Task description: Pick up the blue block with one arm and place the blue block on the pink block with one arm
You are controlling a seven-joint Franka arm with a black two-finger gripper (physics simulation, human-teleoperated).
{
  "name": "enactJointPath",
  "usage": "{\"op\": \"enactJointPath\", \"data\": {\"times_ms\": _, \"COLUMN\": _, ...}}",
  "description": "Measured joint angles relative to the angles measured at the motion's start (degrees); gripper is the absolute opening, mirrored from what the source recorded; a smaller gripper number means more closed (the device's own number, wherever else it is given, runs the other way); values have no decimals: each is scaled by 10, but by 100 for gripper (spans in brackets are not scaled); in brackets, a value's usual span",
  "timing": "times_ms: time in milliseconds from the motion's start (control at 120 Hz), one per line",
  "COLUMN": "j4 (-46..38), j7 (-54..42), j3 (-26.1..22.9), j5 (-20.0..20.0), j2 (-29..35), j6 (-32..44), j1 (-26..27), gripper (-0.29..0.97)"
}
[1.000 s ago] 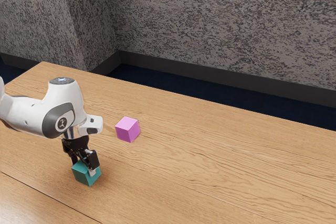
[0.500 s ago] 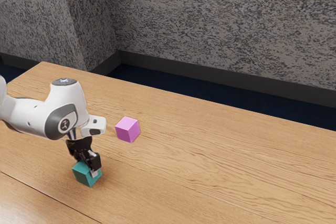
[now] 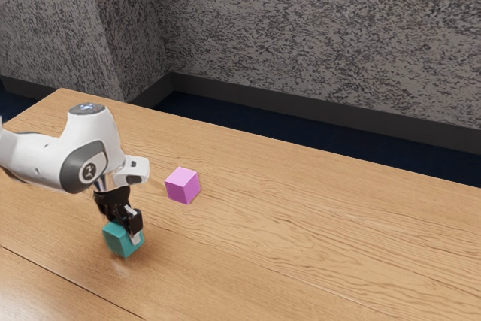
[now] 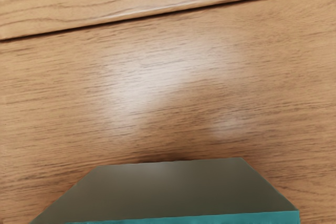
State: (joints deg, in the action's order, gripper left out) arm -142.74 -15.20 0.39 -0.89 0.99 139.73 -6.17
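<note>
The wooden table [image 3: 316, 216] carries only the pink block. The white arm [image 3: 52, 163] bends down over its near part. The pink block [image 3: 183, 185] rests flat on the wood, a little away from the pincer, toward the exterior view's right and farther back. The blue block [image 3: 120, 240], rather teal in colour, sits between the fingers of the pincer [image 3: 125, 231], which clamp it from two sides.

I judge that the step in hand is the pick-up. The block seems just off the wood, slightly tilted. The next move calls for more height, then travel over the pink block.

It is a cube, so it has no long axis. One vertical edge faces the exterior camera.
</note>
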Motion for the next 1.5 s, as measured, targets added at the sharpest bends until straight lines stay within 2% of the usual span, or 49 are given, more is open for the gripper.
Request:
{"op": "enactJointPath", "data": {"times_ms": 200, "j4": 99, "j7": 11, "j3": 0, "j5": -6, "j2": -16, "j6": -40, "j1": 5, "gripper": 35}}
{"op": "enactJointPath", "data": {"times_ms": 442, "j4": 274, "j7": 29, "j3": 1, "j5": -23, "j2": -101, "j6": -123, "j1": 37, "gripper": 35}}
{"op": "enactJointPath", "data": {"times_ms": 608, "j4": 346, "j7": 42, "j3": 4, "j5": -25, "j2": -152, "j6": -171, "j1": 42, "gripper": 35}}
{"op": "enactJointPath", "data": {"times_ms": 1125, "j4": 469, "j7": 84, "j3": 26, "j5": -12, "j2": -246, "j6": -251, "j1": 53, "gripper": 35}}
{"op": "enactJointPath", "data": {"times_ms": 1500, "j4": 495, "j7": 101, "j3": 37, "j5": 0, "j2": -266, "j6": -238, "j1": 62, "gripper": 35}}
